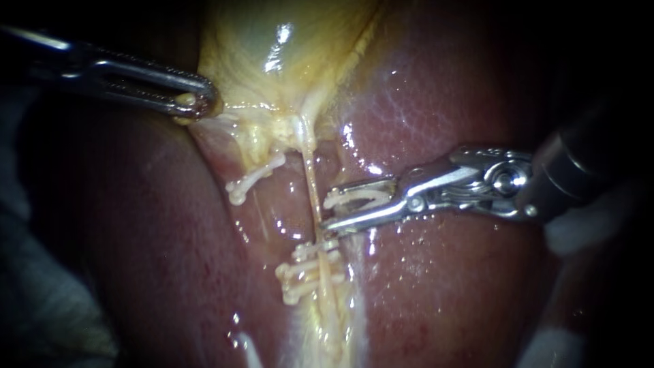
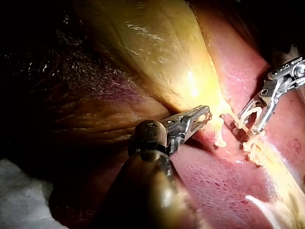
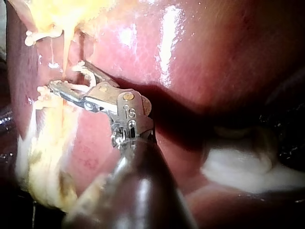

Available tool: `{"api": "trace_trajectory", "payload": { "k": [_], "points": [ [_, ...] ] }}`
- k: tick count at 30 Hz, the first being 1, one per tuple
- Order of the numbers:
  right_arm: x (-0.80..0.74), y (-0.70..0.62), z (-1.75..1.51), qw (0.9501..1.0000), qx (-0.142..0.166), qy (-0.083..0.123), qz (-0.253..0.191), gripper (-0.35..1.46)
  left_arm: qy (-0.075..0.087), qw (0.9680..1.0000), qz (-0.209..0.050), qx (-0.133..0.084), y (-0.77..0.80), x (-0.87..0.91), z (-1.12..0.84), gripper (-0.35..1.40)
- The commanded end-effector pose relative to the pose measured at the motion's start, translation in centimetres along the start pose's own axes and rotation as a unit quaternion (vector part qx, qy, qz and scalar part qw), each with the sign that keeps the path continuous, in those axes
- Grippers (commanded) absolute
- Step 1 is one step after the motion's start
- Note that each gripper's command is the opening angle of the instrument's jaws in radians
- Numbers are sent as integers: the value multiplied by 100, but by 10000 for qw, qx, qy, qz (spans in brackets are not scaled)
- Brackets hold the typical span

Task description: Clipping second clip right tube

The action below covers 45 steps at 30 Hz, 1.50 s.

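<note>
Liver (image 1: 477,293) backdrop, two tools, left tool (image 1: 203,101) pinching gallbladder (image 1: 272,41), right tool (image 1: 330,205) spread, holding one clip (image 1: 355,197) at tube (image 1: 310,178).

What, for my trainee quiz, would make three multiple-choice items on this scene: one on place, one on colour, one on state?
1. The clip held in the right instrument sits: A at the right tube, above the clips already on it; B on a swab; C clear of all tissue.
2. Those clips are: A blue; B whitish; C black.
3. The left instrument's end effector is: A open, empty; B shut on a clip; C shut on the gallbladder.
Answers: A, its tips reach the tube; B, pale against the red liver; C, it pinches the yellow edge.
</note>
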<state>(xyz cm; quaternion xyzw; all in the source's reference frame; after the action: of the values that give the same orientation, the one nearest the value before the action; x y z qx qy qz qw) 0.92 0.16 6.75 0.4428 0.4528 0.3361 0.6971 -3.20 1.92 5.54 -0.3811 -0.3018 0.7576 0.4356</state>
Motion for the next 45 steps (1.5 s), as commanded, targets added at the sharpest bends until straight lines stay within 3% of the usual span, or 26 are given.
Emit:
{"api": "trace_trajectory", "payload": {
  "k": [1, 9, 13, 21, 26, 33, 45],
  "points": [
    [0, 0, 2, 10000, 13, 20, 15, 47, 1, 10000, 0, 0, 0, 0, 0, -35],
    [-1, -9, 22, 9995, 157, 217, 179, 48, 3, 10000, -3, 4, 1, 1, 2, -35],
    [-1, -18, 27, 9985, 383, 288, 262, 48, 4, 10000, -3, 4, 1, 1, 2, -35],
    [2, -42, 34, 9955, 837, 298, 320, 48, 4, 10000, -3, 5, 1, 1, 2, -35],
    [9, -50, 32, 9940, 1026, 241, 297, 42, 4, 10000, -3, 4, 1, 1, 2, -35],
    [14, -52, 25, 9934, 1069, 236, 339, 24, 4, 10000, -4, 6, 2, 1, 2, -35],
    [18, -54, 20, 9928, 1089, 232, 445, -23, 7, 10000, -38, 13, 3, 2, 4, -35]
  ]
}}
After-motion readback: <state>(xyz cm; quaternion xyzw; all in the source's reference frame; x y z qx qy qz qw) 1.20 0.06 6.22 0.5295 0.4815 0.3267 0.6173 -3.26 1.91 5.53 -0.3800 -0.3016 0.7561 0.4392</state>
